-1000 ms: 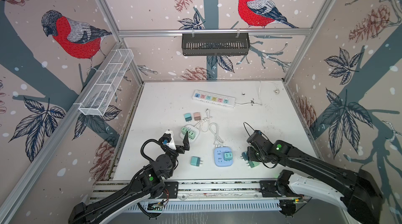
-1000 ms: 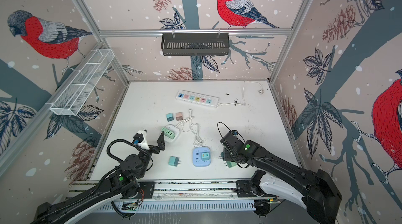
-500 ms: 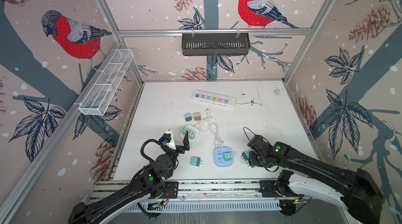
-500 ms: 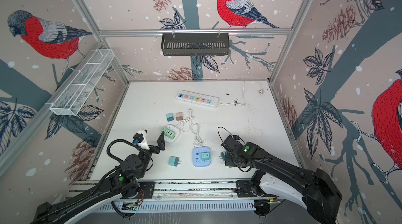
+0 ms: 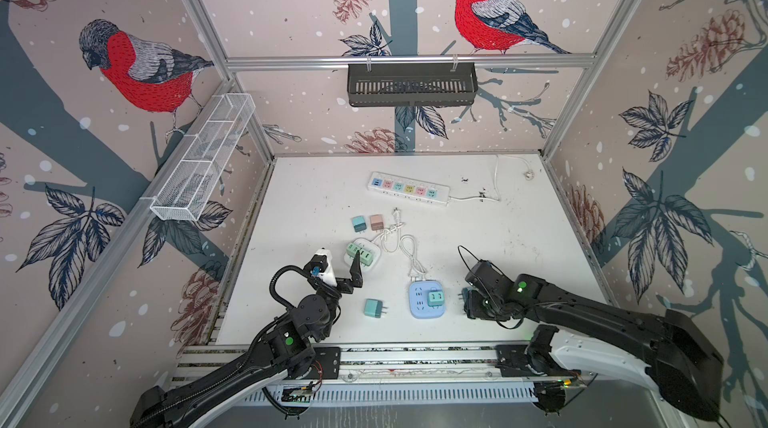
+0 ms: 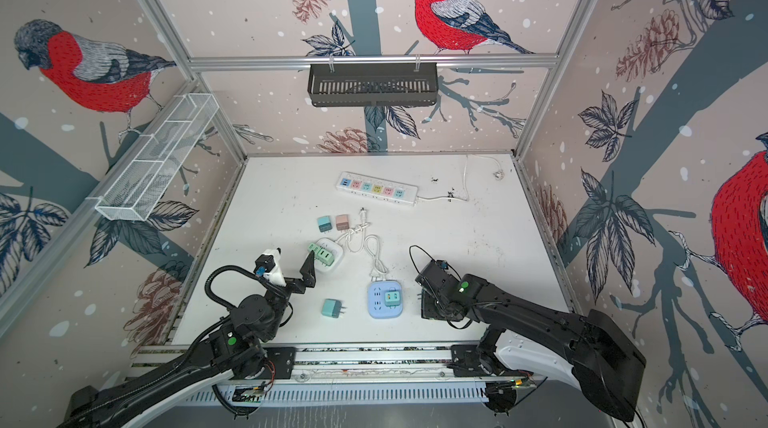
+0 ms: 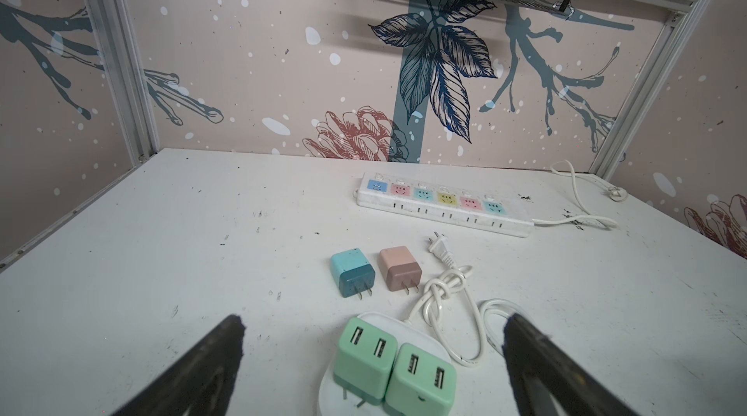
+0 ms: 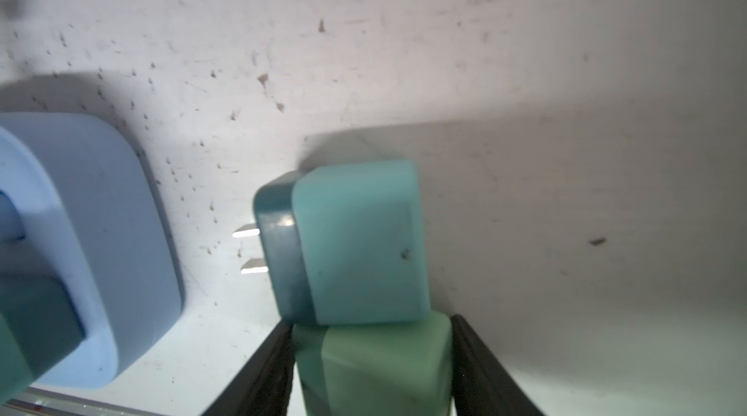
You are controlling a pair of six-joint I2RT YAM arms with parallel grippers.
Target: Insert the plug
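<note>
Down at the near right of the worktop (image 5: pixel 519 247), the right end effector (image 8: pixel 370 333) is closed onto a green plug (image 8: pixel 376 369). Its two dark fingers (image 8: pixel 266 369) press against the plug's sides, as the right wrist view shows. Whether that plug rests on the worktop or is lifted off it, I cannot tell.

Right against it, on the side away from the wrist, sits a teal plug (image 8: pixel 359 240). Its two metal prongs point toward the blue socket block (image 8: pixel 93 232), near it but not touching. In both top views the block lies just left of that end effector, and a seated plug (image 5: pixel 435 297) is already pushed into its top face. A loose plug (image 5: pixel 374 308) lies on its side just left of the block.

The left end effector (image 7: pixel 374 321) is spread wide and holds nothing. In a top view, one dark fingertip stands just beside the white socket base (image 7: pixel 428 337), which carries two mint adapters (image 7: pixel 364 357) side by side.

Further back a dark-faced blue plug (image 7: pixel 351 276) and a pink plug (image 7: pixel 398 268) lie next to each other. A knotted white cord (image 7: pixel 440 292) lies just beside the pink one, and a long power strip (image 7: pixel 440 203) lies near the back wall.
</note>
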